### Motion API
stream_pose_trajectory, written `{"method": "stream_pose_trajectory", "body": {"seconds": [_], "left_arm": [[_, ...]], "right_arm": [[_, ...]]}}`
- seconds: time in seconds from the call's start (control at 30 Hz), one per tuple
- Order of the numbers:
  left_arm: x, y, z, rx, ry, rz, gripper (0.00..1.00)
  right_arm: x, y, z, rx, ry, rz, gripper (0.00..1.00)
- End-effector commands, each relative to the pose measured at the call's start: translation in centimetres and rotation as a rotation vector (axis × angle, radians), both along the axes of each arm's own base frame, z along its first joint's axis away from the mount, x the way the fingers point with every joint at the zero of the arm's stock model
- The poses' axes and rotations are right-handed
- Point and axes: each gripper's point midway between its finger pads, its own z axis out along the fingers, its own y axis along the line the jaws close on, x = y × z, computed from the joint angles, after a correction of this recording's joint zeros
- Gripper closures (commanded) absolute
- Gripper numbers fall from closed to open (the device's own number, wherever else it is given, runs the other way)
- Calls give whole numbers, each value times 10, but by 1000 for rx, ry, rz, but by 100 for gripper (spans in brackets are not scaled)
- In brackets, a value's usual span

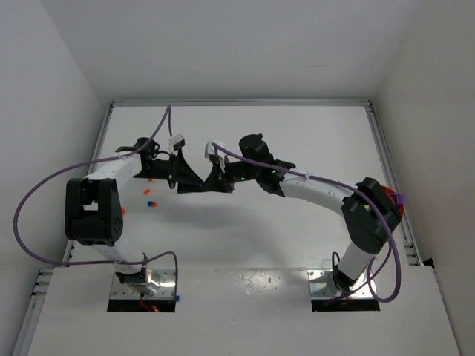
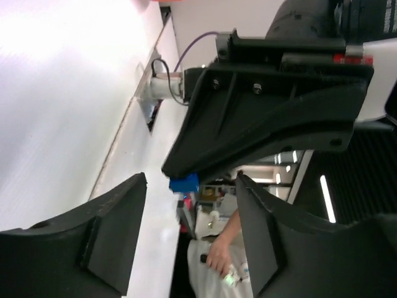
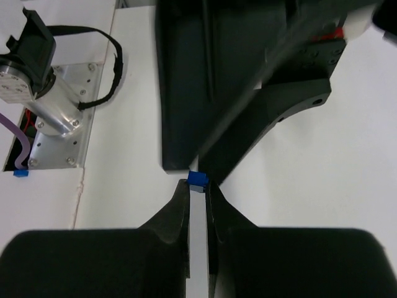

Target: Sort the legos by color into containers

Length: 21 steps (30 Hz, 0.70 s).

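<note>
Top cam first: the left gripper (image 1: 191, 180) and right gripper (image 1: 214, 182) are nose to nose mid-table, and whatever sits between the tips is too tiny to make out from up there. The orange bowl (image 1: 390, 194) is way off to the right of that meeting spot, mostly hidden behind the right arm's elbow. A few loose bricks (image 1: 151, 202) lie on the table off to the left of it. The left wrist cam clears it up: a blue brick (image 2: 184, 183) is pinched at the very tip of the right gripper. The left one's own fingers (image 2: 118, 217) stand wide apart on either side of the brick, touching nothing. On the right wrist cam the jaws are clamped tight on the brick, with only its top poking out. The left gripper hangs just beyond it. To me this reads as a hand-off, with the right arm owning the brick. Next it needs the left to back straight off. Then the right has to swing to the bowl and pick a compartment for blue, which no view shows me.
</note>
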Motion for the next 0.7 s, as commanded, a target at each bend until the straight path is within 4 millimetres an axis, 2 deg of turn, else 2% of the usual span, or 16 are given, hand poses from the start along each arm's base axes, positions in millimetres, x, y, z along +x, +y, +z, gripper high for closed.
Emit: {"method": "stream_pose_trajectory", "body": {"seconds": [0.0, 0.03, 0.17, 0.2, 0.23, 0.3, 0.33, 0.37, 0.4, 0.43, 0.47, 0.5, 0.53, 0.57, 0.63, 0.67], "left_arm": [[0, 6, 36, -121, -171, 1, 12], [1, 10, 35, -106, -183, 15, 1], [5, 17, 38, -33, -275, 31, 0], [15, 22, 46, -12, -344, 38, 0], [21, 27, 49, 15, -458, 36, 0], [34, 31, 49, 90, -532, 23, 0], [43, 33, 54, 130, -452, 50, 0], [73, 42, 44, 252, -528, 102, 0], [79, 45, 48, 307, -538, 154, 0], [85, 52, 44, 353, -455, 243, 0], [116, 69, 45, 488, -574, 377, 0], [124, 73, 52, 559, -615, 449, 0], [126, 64, 70, 599, -695, 472, 0], [140, 71, 71, 694, -744, 512, 0], [149, 70, 75, 727, -735, 507, 0], [153, 66, 65, 723, -746, 447, 0]], "right_arm": [[-4, -5, 9, 4, -54, 2, 100], [0, -11, 6, -11, -57, -15, 100], [-4, -37, -14, -128, -30, -60, 100], [-6, -55, -29, -204, 4, -82, 100], [-2, -66, -35, -259, -4, -132, 100], [0, -98, -46, -354, 17, -207, 100], [3, -126, -58, -451, 47, -267, 100], [1, -143, -64, -498, 67, -290, 100], [0, -159, -69, -537, 82, -311, 100], [5, -188, -68, -597, 87, -374, 100], [6, -204, -67, -627, 90, -402, 100], [8, -219, -67, -658, 92, -428, 100], [12, -248, -65, -717, 96, -486, 100], [20, -260, -57, -733, 91, -521, 100], [34, -297, -48, -783, 107, -625, 100], [39, -310, -38, -804, 119, -656, 100]]}}
